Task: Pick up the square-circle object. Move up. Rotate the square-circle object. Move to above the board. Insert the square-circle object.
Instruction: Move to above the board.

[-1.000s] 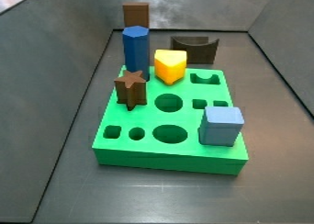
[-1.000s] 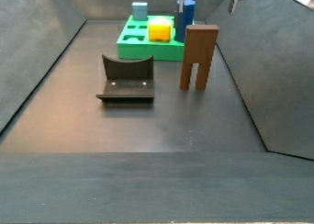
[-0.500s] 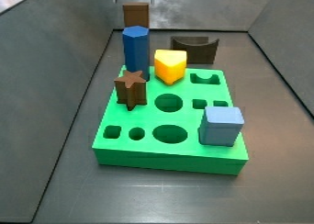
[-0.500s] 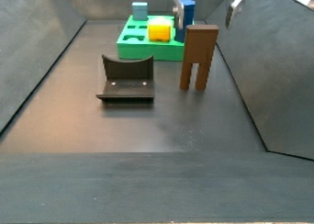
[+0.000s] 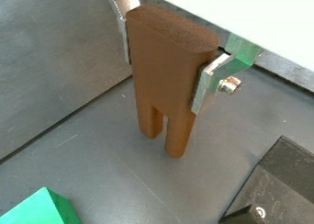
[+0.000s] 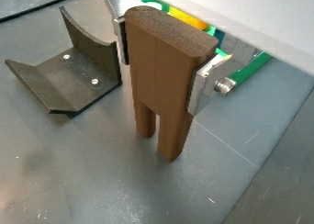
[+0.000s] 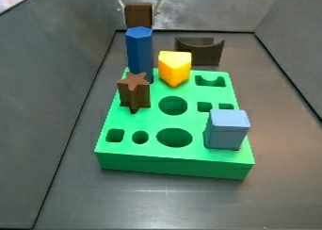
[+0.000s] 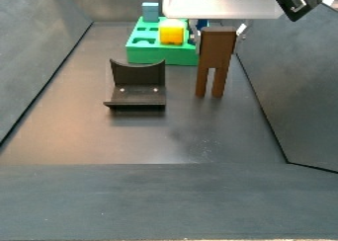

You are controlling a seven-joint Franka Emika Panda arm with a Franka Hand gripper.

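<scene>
In both wrist views the gripper (image 5: 166, 53) (image 6: 166, 58) stands around the top of the square-circle object (image 5: 170, 81) (image 6: 162, 81), one silver plate on each side; whether they press it I cannot tell. The object stands upright on the floor. In a side view, the gripper (image 8: 218, 26) is at the upper centre, over the object (image 8: 215, 62), near the board (image 8: 152, 50).

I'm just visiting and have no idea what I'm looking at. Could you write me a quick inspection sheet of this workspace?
Surface: dark grey floor, bare in front.
Job's things: square-circle object upright on its two legs; board, some holes open.
Clutter: blue pillar, star block, yellow wedge, light blue cube on the board; curved dark fixture behind.
Gripper: gripper lowered, fingers flanking the object's top; contact unclear.
Cables: nothing seen.
Surroundings: grey walls.
</scene>
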